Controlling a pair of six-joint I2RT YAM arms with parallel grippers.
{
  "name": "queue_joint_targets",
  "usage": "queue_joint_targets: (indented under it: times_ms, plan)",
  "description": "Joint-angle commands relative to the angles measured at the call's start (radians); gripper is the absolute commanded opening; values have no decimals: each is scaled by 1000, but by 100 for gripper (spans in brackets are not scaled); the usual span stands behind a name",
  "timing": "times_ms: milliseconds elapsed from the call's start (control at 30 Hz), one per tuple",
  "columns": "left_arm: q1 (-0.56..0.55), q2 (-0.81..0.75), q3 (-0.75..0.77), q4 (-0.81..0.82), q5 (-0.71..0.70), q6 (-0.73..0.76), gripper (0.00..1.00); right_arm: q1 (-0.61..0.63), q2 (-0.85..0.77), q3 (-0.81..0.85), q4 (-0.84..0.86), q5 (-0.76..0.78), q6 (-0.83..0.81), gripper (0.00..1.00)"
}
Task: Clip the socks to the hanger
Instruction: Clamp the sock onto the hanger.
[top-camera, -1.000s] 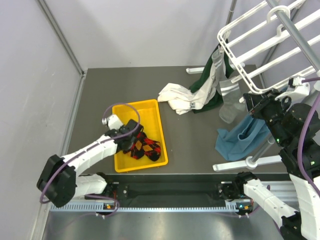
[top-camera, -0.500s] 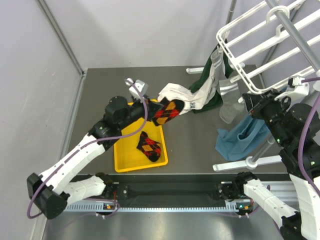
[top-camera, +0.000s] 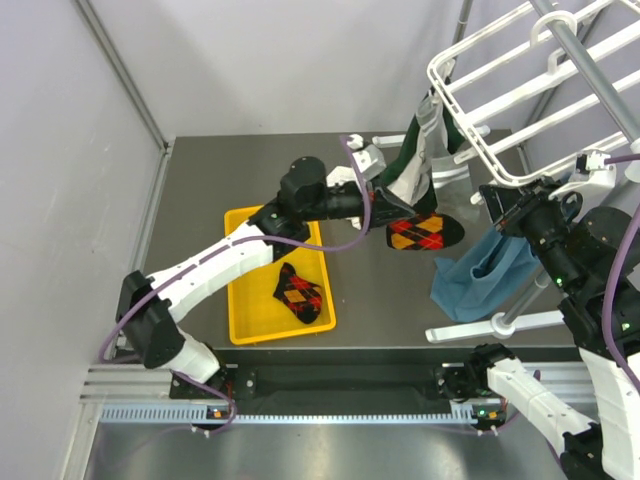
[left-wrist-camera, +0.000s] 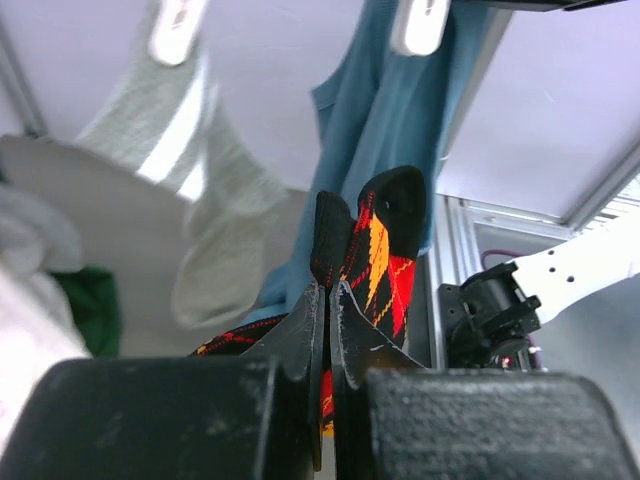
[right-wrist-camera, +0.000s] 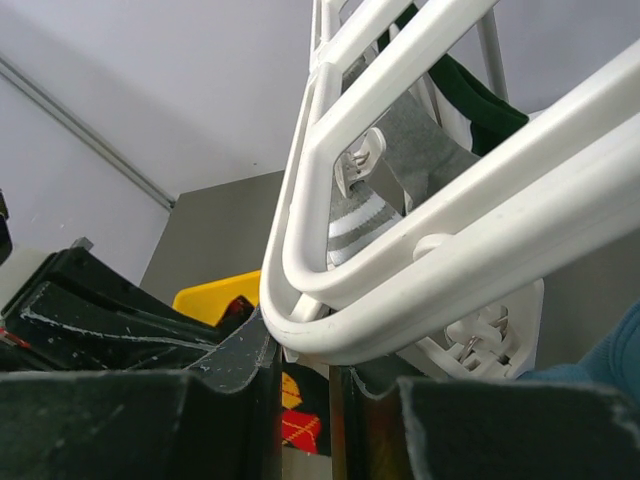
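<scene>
One argyle sock (top-camera: 425, 232) is up off the surface (top-camera: 200, 190), dangling from the left claw (top-camera: 388, 215) just under the near corner of the hanger (right-wrist-camera: 480, 230). A second ago that claw was down in the yellow tray (top-camera: 236, 300) on the pair; now the arm is stretched right across with one sock. The second argyle sock (top-camera: 300, 293) is left lying in the tray.

Left wrist view: the claw's fingers (left-wrist-camera: 305, 330) are clenched on the sock, toe end poking up past them. A grey sock (left-wrist-camera: 215, 230) and a blue cloth (left-wrist-camera: 380, 110) hang right behind it, each under a clip (left-wrist-camera: 418, 25).

The right claw (top-camera: 503, 205) is unmoved over that second, pinched on the hanger's rim bar with a finger either side of it, apparently steadying the frame.

So pickup and carry look done for this sock; clipping is not yet done. Likely next: lift the cuff into a clip. Can't tell which clip is free. One sock still to fetch after.
</scene>
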Motion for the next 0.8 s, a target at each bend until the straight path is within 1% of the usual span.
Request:
queue_joint_targets:
  times_ms: [0,133,367,767]
  plan:
    - [-35,31,72,98,41,11,0,2,16,19,-89,-96,18,0]
    - [-64,65,108,124,27,13,0,0,17,19,-88,-96,23,0]
    - [-98,128,184,126,29,7,0,0,16,12,-76,-144,31,0]
    - [-98,165,224,168,15,-46,0,2,1,-10,-66,-164,44,0]
